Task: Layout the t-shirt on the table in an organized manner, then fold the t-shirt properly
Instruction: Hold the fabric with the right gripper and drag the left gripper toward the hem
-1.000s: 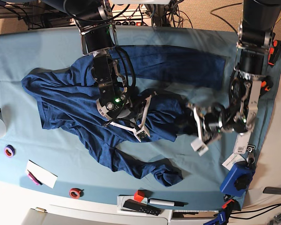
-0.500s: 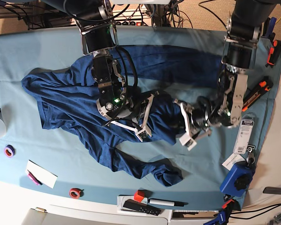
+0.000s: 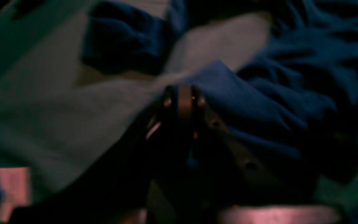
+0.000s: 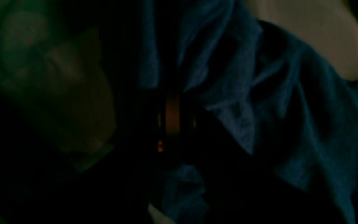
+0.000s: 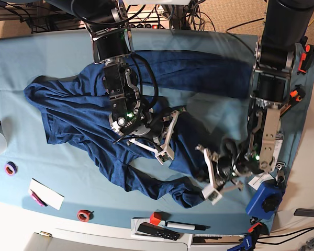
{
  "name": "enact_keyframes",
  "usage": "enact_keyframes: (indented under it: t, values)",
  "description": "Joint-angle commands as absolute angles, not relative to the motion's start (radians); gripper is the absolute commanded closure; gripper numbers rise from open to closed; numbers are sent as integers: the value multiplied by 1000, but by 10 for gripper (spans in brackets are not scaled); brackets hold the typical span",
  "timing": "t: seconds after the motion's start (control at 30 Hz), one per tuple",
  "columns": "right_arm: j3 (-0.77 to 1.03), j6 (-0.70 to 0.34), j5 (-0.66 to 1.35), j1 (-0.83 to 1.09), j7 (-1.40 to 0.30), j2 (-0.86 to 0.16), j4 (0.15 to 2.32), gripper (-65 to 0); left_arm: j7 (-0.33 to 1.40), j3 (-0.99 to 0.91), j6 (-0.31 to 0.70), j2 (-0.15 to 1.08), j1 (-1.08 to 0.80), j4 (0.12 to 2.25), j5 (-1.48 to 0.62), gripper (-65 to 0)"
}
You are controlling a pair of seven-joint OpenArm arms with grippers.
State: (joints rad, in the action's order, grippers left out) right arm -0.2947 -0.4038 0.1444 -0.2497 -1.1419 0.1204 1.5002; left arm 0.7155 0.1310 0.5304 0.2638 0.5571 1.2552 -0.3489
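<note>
**Both grippers clamped on the shirt, garment still bunched**

I take the t-shirt point(image 5: 78, 112) as my landmark. It lies crumpled across the middle of the table point(image 5: 21, 63), wrinkled and unfolded, with one long sleeve stretched flat along the table's far side and another trailing toward the near edge, ending in a bunched cuff.

My right gripper point(image 5: 165, 138) sits over the shirt's middle, its white fingers pinched together on a fold of navy cloth; the right wrist view is dark, but I see fabric gathered right at the closed tips point(image 4: 174, 118).

My left gripper point(image 5: 209, 175) is at the shirt's edge on the side of the blue clamp point(image 5: 264, 198), raised above the table. In the left wrist view its jaws are clenched, and a peak of blue cloth point(image 3: 228, 90) rises from between them, so I read it as gripping the shirt's edge.

Beyond the shirt, near the table's front edge, I see a red tape ring point(image 5: 83, 215), a purple ring point(image 5: 10, 168), a white card point(image 5: 46, 193) and a marker point(image 5: 184, 226).
</note>
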Motion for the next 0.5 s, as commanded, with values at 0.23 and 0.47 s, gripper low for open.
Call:
enact_keyframes:
  t: [0.23,0.47]
  values:
    - [-350,-548,335,-263,-1180,142,1513,0,627,122,439,286,715,1272,-259,0]
    - [-397,-572,342,-263,-1173,142,1513,0,666,122,449,311,739,1272,-313,0]
